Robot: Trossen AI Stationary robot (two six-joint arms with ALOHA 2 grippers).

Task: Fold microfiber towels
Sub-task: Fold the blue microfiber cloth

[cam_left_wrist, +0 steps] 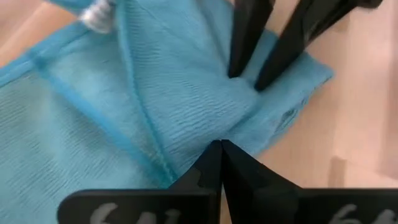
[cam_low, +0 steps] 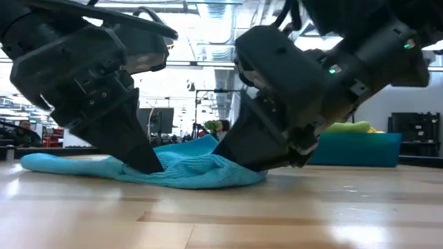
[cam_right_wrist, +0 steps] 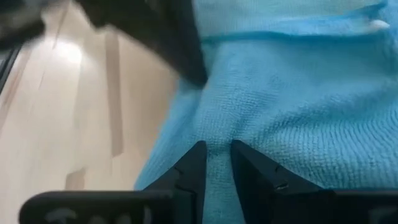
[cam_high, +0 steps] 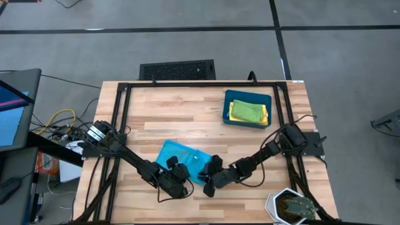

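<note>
A light blue microfiber towel lies rumpled on the wooden table near its front edge. Both grippers stand at the towel's near side, slanting down, close together. My left gripper is shut on the towel. My right gripper stands just to its right, with a narrow gap between its fingers and blue cloth in it. Green and yellow towels lie in the dark teal bin. My left gripper pinches the towel at its near edge between its shut fingertips. It slants down from the table's near left. Creases run out from the pinch, and the towel rests on the table. My right gripper has a raised pucker of the towel's near edge between its fingertips. It slants down from the near right. The rest of the cloth lies on the table; how many layers it has does not show.
The teal bin stands at the far right of the table. A white pot with a plant sits at the near right corner. Black frame rails run along the table's sides. Bare wood lies between the towel and the bin.
</note>
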